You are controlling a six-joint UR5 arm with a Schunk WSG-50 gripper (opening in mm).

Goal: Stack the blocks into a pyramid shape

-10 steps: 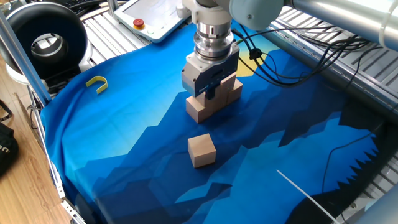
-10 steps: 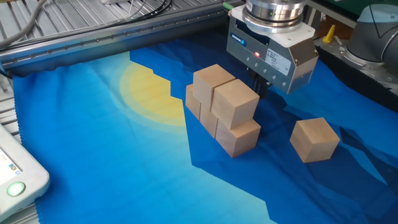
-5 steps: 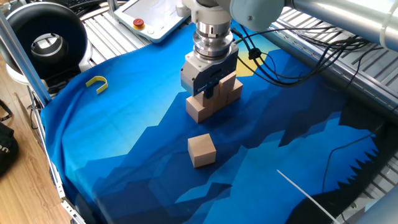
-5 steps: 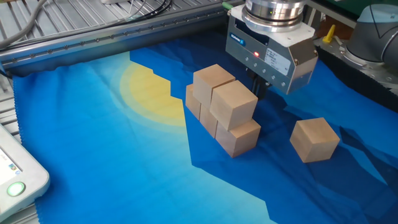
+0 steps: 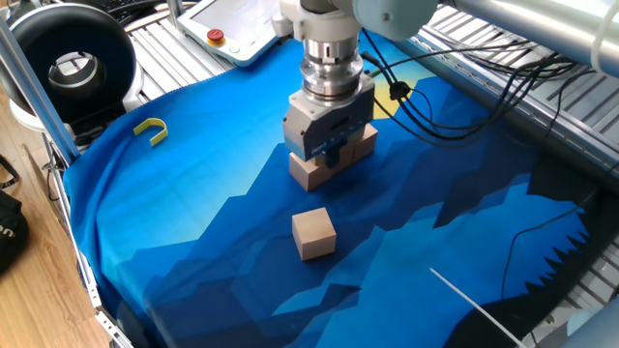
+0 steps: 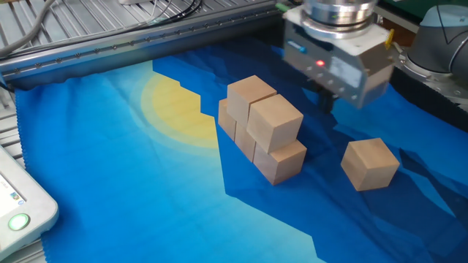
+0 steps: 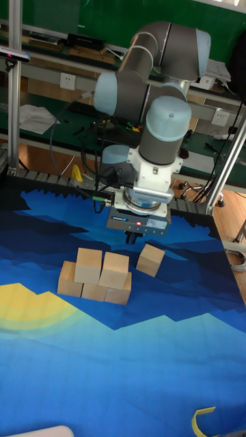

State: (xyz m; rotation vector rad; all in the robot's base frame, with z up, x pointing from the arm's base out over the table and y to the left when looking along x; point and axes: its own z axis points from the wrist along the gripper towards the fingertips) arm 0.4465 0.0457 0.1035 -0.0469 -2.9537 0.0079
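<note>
stack (image 7: 96, 276): five blocks, two tiers | loose block (image 7: 150, 259): right, apart | fingers (image 7: 131, 239): above, empty

A blue cloth (image 5: 193, 203) with a yellow sun patch (image 6: 175, 109) covers the table. A small yellow hook (image 5: 151, 129) lies at its ten o'clock edge, near a black round device (image 5: 73, 63) and a white control pendant (image 5: 237, 29).

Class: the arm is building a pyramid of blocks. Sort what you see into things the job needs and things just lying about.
Needed for the job:
stacked blocks
loose block
tool

Just lying about:
yellow hook
white pendant
black round unit
</note>
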